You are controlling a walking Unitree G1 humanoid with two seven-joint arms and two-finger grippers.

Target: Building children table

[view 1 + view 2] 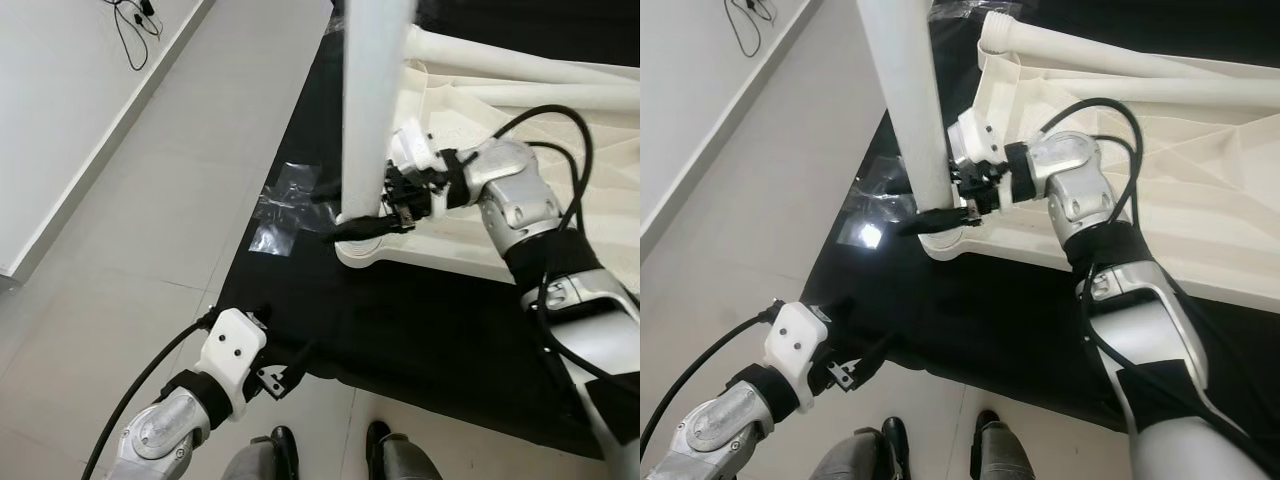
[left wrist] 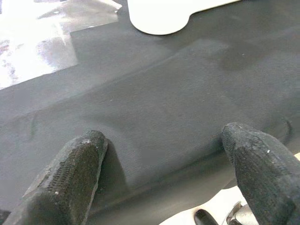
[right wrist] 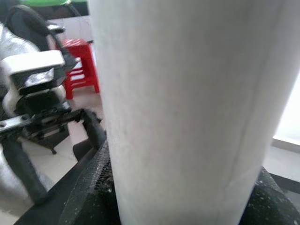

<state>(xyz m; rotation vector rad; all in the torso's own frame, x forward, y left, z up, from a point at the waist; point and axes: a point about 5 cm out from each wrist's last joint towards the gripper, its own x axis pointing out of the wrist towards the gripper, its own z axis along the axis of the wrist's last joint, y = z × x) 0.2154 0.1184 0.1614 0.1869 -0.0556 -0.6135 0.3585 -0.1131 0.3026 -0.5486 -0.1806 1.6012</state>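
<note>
Left eye view is showing the right gripper (image 1: 372,222) clamping the base of a white table leg (image 1: 375,100), which is standing upright in the corner socket (image 1: 362,250) of the upturned white tabletop (image 1: 520,150). The tabletop is lying underside-up on a black mat (image 1: 400,330) spread over a table, and another white leg (image 1: 520,60) is lying across its ribbed underside further back. In the right wrist view the black fingers (image 3: 91,187) are pressing on both sides of the leg, closed around it just above the socket.

The left gripper (image 1: 285,380) is hovering low over the near edge of the mat, well apart from the tabletop. In the left wrist view its two fingertips (image 2: 70,173) are standing wide apart with nothing between them, and the rounded corner of the tabletop is lying ahead across the dark cloth. A piece of clear plastic wrapping (image 1: 285,205) is lying on the mat just beside the socket corner.

The step in hand appears to be seating this leg into its socket. To do it well, the right arm is likely needing to keep the leg square to the tabletop, since a tilted leg could bind or cross its thread, if the joint is threaded. Because the tabletop may slide or spin on the cloth under that load, bracing it with the free left gripper near the corner would probably help. The plastic wrapping is lying close enough that it should be kept clear of the joint.
</note>
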